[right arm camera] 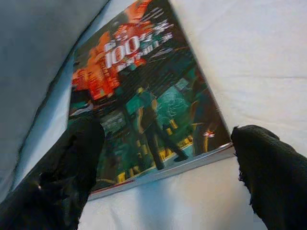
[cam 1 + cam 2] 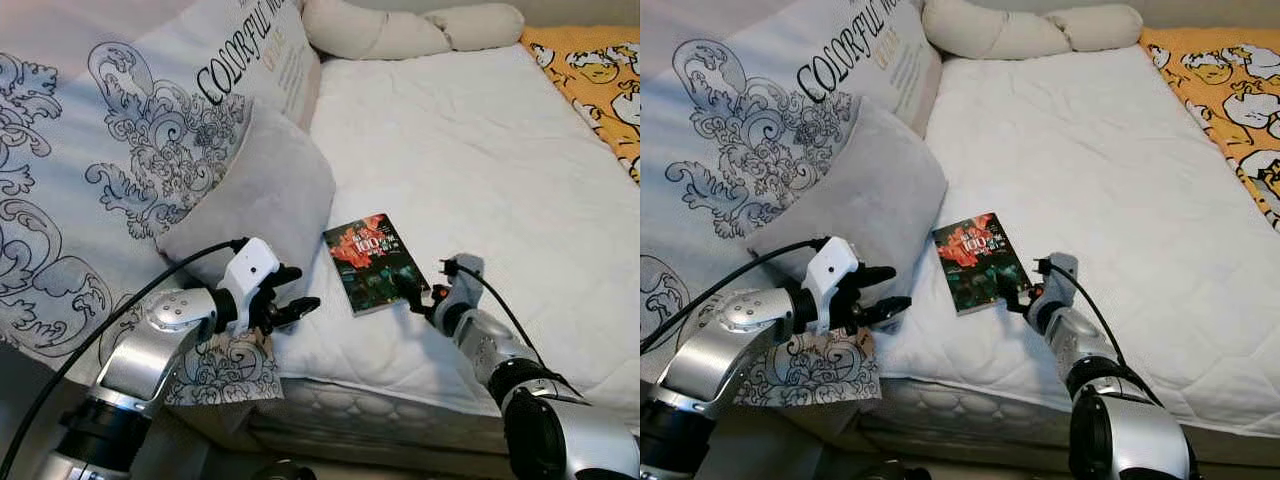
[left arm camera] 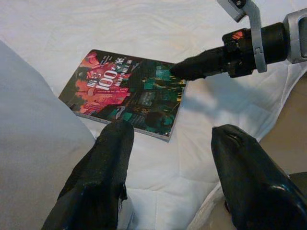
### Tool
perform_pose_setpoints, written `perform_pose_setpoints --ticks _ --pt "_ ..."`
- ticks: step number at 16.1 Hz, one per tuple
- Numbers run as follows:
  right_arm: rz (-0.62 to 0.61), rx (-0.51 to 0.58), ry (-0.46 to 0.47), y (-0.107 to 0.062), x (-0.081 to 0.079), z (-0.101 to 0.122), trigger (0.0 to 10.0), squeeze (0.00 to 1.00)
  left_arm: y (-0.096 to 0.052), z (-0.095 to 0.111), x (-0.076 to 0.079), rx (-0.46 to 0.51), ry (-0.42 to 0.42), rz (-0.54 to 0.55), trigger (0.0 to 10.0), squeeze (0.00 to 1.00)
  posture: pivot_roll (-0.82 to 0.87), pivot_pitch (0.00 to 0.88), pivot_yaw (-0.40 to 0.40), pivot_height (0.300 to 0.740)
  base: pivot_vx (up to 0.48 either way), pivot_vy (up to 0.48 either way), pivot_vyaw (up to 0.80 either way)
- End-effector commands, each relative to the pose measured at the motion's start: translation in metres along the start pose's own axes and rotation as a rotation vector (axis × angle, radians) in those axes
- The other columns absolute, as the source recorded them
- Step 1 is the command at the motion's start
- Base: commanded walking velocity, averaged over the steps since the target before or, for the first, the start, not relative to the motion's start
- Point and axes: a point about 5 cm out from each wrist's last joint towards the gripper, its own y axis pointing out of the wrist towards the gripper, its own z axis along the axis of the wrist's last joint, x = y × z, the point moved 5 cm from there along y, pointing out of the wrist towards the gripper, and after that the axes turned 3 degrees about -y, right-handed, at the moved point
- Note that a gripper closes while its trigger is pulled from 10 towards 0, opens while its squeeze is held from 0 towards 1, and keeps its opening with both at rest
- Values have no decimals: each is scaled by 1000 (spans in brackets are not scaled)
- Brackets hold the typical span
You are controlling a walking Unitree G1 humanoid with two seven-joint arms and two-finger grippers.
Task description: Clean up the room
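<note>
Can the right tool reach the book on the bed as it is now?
Probably yes. The right tool is open at the near corner of the book, which lies flat on the white mattress; one finger is over the cover, the other beside the edge. Nothing lies between them.

Bright, even light, soft shadows (right wrist view slightly blurred).

A bed (image 2: 480, 150) with a white quilted mattress cover fills most of the frame. At upper left lies a large duvet (image 2: 90, 150) printed with grey scrollwork and black lettering, a plain grey pillow (image 2: 265, 200) against it. A cream bolster (image 2: 410, 30) runs along the top; an orange cartoon-print blanket (image 2: 600, 80) sits upper right.
</note>
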Motion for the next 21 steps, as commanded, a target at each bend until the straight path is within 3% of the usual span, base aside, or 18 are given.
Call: perform_pose_setpoints --ticks 1,4,7,9,13,15,17,18,19,21 --pt "46 -9 -5 3 -11 -1 10000 0 -3 -3 1 -21 10 -4 10000 0 65 0 148 740 0 0 0" --pt "168 -49 16 2 -28 -17 10000 0 -3 -4 1 -26 8 -10 10000 0 62 0 150 740 0 0 0" --pt "186 -80 -39 -2 -28 -30 10000 0 -2 -4 1 -26 8 -10 10000 0 58 0 149 740 0 0 0" --pt "183 12 78 -6 -17 -16 10000 0 -1 -5 -1 -16 -3 3 10000 0 34 0 144 740 0 0 0" --pt "150 143 107 -14 -1 5 10000 0 6 1 -4 53 -68 46 10000 0 -29 0 144 740 0 0 0" --pt "73 302 73 -18 3 38 10000 0 15 6 -17 137 -149 202 10000 0 -56 0 132 740 0 0 0" --pt "33 332 -16 -18 -1 51 10000 0 18 -1 -25 115 -149 296 10000 0 -58 0 128 740 0 0 0" --pt "25 351 -134 -15 -13 61 10000 0 15 -2 -36 123 -158 371 10000 0 -72 0 119 740 0 0 0" --pt "35 401 -182 -14 -28 78 10000 0 11 2 -48 155 -162 449 10000 0 -70 0 105 740 0 0 0" --pt "-39 388 -155 -12 -28 82 10000 0 7 5 -60 176 -151 530 10000 0 -66 0 99 740 0 0 0"
